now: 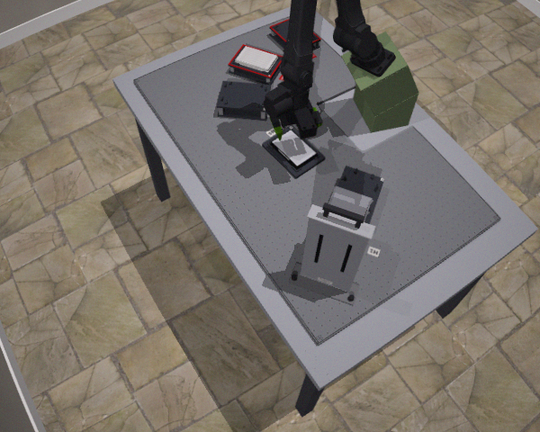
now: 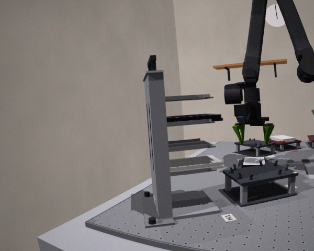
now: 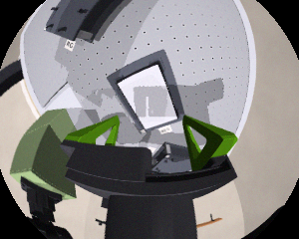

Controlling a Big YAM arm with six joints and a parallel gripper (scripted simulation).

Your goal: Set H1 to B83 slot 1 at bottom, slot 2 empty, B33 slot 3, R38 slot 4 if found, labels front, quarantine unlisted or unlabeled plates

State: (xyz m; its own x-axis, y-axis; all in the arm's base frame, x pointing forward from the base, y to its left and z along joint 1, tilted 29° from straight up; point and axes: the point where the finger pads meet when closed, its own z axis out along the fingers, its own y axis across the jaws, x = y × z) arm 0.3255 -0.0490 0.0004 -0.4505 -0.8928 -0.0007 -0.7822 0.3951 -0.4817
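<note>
Plate [image 1: 294,150], white, lies on a dark nest [image 1: 308,169] at upper centre of the top view, directly beneath the pincer [image 1: 293,130], whose green fingers [image 2: 239,133] are spread fully and hold nothing. Lower in that view stands the plate hotel H1 [image 1: 335,251]; another white plate [image 1: 260,58] sits in a red-edged nest [image 1: 235,61] toward the upper left.

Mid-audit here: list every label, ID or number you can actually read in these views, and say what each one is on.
"H1": white deck label beside the plate hotel, seen upside down in the exterior view.
Unreadable: small white deck label by the low nest holding the white plate; too blurred.
Unreadable: label in the wrist view; too small.
No plate ID is legible in any view.
</note>
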